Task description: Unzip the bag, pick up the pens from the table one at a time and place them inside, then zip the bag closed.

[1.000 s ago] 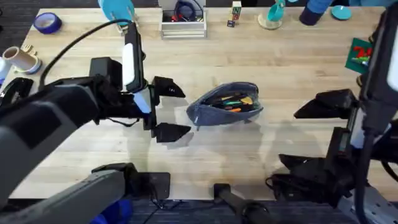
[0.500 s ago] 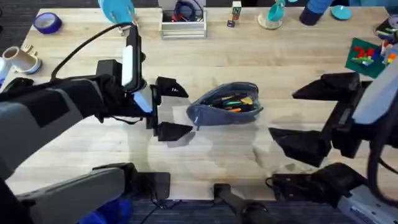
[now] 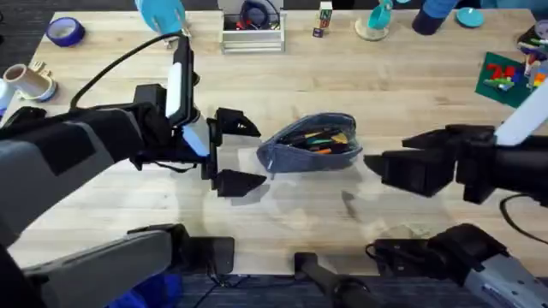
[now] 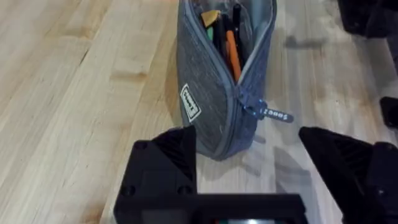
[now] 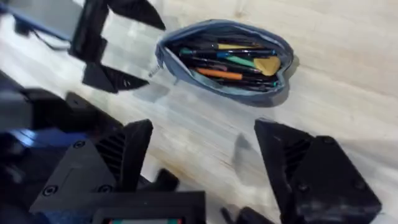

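Bag (image 3: pixel 310 144) lies mid-surface (image 3: pixel 385 77), unzipped, mouth gaping, pens (image 5: pixel 227 59) and other coloured items inside. Zipper pull (image 4: pixel 268 112) hangs at its left end. Left hand (image 3: pixel 235 151) just left of the bag, fingers spread wide, holding nothing. Right hand (image 3: pixel 407 158) just right of the bag, also wide and holding nothing.

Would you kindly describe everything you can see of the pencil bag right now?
The bag is a grey-blue fabric pouch, oval, lying on the table between both open grippers, touched by neither. Its zipper is open, the pull hanging at the end near the left gripper. Inside lie several pens, orange, green and dark. A small white label sits on its side.
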Controlling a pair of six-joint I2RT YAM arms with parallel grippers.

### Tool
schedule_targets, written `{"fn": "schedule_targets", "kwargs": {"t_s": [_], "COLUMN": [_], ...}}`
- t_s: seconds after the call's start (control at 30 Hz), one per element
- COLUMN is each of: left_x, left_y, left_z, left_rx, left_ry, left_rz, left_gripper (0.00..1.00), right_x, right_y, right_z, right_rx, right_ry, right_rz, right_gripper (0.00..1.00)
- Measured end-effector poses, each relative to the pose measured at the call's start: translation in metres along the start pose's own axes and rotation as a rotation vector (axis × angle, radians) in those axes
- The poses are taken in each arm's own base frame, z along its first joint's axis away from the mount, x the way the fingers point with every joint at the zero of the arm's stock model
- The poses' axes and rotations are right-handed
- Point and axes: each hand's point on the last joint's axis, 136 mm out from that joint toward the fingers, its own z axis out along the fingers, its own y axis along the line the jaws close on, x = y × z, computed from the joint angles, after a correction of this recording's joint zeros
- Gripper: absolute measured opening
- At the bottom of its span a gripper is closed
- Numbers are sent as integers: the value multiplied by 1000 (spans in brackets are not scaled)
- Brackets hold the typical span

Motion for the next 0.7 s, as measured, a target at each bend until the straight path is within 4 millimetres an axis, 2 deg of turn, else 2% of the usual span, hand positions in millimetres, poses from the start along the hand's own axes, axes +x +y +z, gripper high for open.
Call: {"fn": "schedule_targets", "kwargs": {"t_s": [0.3,0.43,0.53,0.7], "left_x": [11,14,15,18], "left_y": [1,-7,-10,-4], "left_z": [0,-1,-1,-8], "left_rx": [-6,18,30,-6], "left_ry": [65,77,81,81], "left_rz": [2,23,52,69], "left_gripper": [993,993,992,993], "right_x": [0,-3,-7,-4], "right_y": [7,14,20,31], "right_z": [0,3,12,39], "right_rx": [-35,-61,-82,-83], "right_ry": [3,8,28,122], "right_rz": [123,130,125,113], "right_gripper": [996,997,997,997]}}
